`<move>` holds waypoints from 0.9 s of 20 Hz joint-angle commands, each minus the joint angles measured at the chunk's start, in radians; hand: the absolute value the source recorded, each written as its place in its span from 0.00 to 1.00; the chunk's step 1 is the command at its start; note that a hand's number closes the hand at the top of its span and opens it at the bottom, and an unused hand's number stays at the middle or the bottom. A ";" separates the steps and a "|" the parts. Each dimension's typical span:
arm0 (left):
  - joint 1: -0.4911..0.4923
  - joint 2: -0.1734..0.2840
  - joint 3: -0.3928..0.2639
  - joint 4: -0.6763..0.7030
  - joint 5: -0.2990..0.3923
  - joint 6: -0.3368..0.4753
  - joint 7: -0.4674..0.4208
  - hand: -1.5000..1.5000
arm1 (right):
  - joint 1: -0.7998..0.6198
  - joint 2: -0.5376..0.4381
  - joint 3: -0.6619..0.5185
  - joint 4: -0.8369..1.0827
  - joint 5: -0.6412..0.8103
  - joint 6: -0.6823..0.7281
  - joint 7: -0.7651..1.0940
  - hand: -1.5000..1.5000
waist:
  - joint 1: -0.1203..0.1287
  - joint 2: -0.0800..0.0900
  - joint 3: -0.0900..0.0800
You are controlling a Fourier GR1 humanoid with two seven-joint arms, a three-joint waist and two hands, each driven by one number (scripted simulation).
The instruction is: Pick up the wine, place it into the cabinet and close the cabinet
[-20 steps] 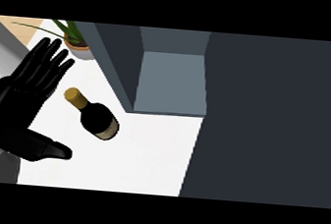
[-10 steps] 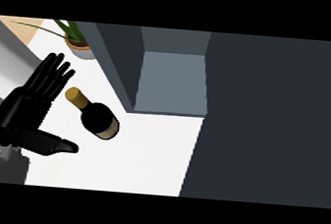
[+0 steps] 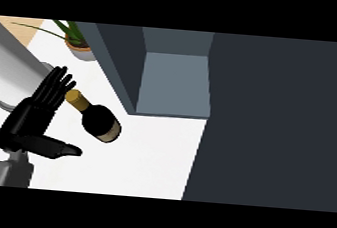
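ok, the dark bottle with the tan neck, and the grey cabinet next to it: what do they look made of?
Dark wine bottle with tan neck: body looks like dark glass or glossy plastic, near black with little sheen; the tan neck and base band look like matte foil or paper, though the look leaves it open. Grey open cabinet: flat matte panels, even colour with no grain, so probably painted board or laminate.

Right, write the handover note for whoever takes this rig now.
Left robot hand: open, fingers straight, thumb out, just left of the wine, fingertips at its neck. Not gripping.
Right robot hand: not in view.
Wine: on the white counter, in front of the cabinet, which is open.
Done: nothing yet.
Left: grasp wine, place it in cabinet, close cabinet.
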 commanded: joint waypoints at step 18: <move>-0.107 0.028 0.031 0.596 -0.163 -0.057 -0.422 0.00 | -0.008 -0.106 0.010 -0.222 0.075 -0.075 0.105 0.00 | -0.006 0.002 0.000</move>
